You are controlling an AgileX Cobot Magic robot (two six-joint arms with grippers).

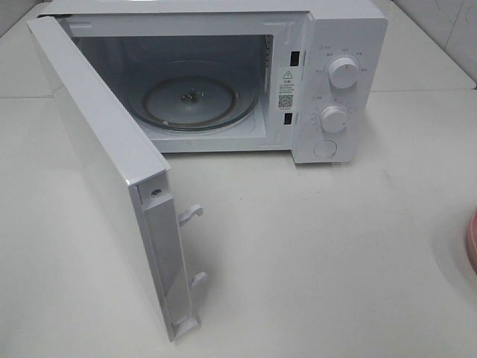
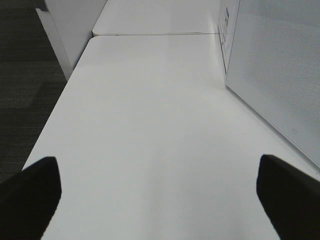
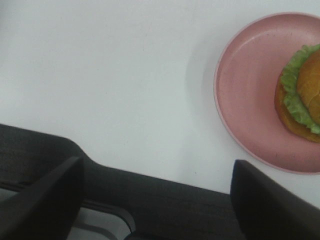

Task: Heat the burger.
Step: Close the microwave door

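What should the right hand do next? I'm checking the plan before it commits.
Probably move the right hand over the burger and lower around it. The hand is open and empty, the burger sits on the pink plate, and the microwave door is already open.

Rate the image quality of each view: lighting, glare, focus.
Exterior high: even, soft light, sharp; faint sheen on the microwave door edge. Left wrist: table washed out and nearly featureless, left claw fingertips dark blurs. Right wrist: burger and pink plate soft-focused, cropped by the frame edge.
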